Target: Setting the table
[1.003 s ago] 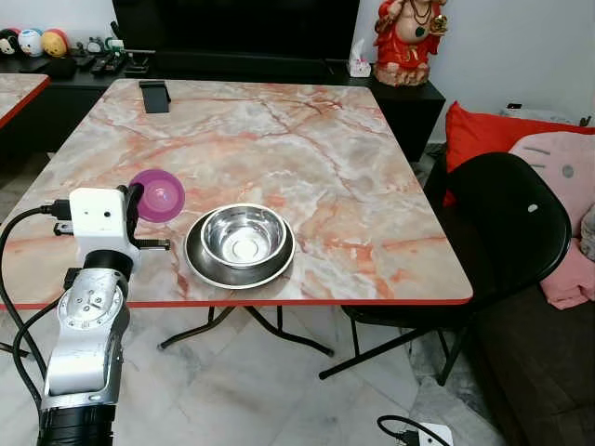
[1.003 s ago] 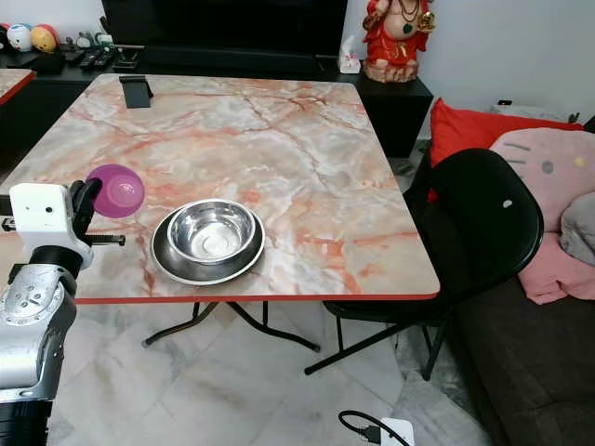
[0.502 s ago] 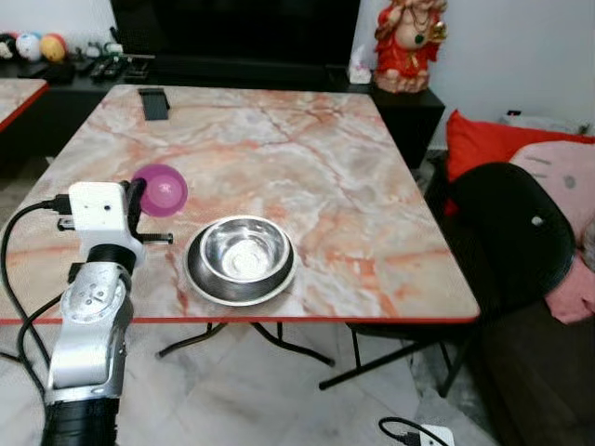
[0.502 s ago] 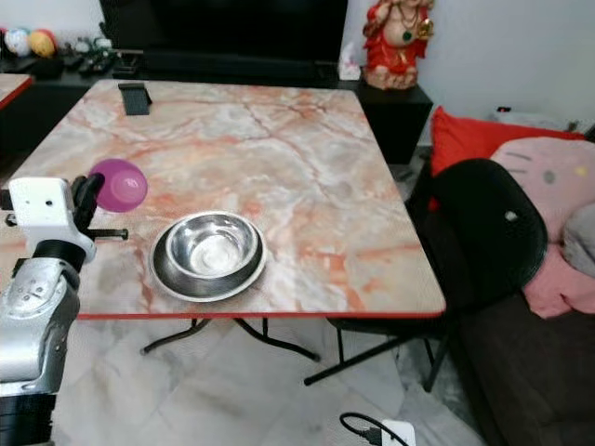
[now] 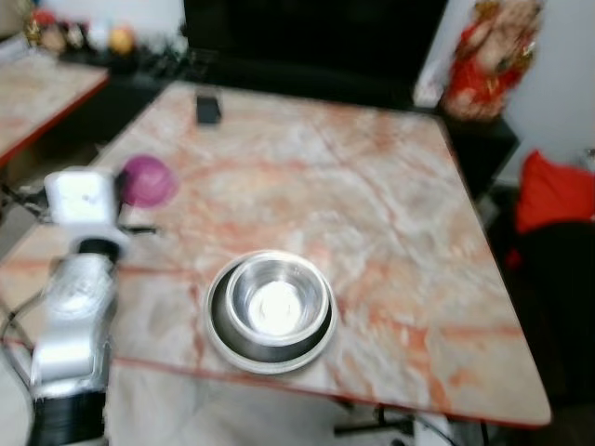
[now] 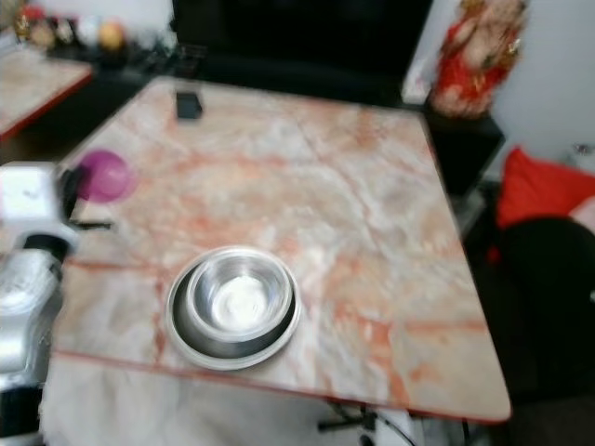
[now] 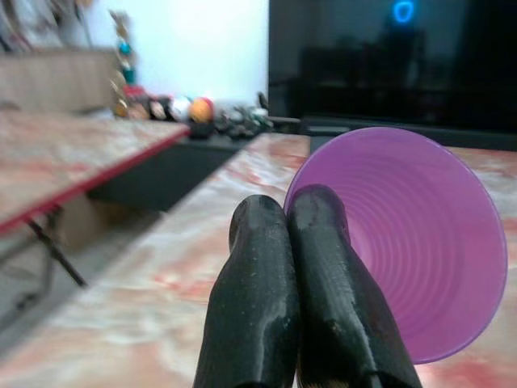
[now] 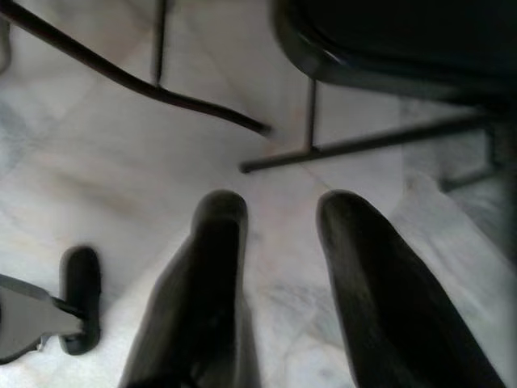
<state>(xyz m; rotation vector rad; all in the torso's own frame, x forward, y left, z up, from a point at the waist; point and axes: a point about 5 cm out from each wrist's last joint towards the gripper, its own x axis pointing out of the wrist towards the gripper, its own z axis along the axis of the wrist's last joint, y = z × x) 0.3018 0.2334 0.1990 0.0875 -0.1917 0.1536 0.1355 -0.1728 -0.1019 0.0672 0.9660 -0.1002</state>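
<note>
I'm holding the purple cup (image 5: 147,179) by its rim in the left tool (image 7: 300,242), fingers pinched together, over the counter's (image 5: 372,204) left side. The view's swinging in closer and blurring, so my head camera is moving. Right tool (image 8: 275,283) is hanging spread above the floor (image 8: 97,145).

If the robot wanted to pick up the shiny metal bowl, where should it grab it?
Probably at the rim of the steel bowl, coming down from above, one finger inside and one outside. The bowl sits upright and open inside a steel plate, so its low sides are hard to reach. The left gripper is shut on the purple cup, so the free right gripper would suit.
</note>
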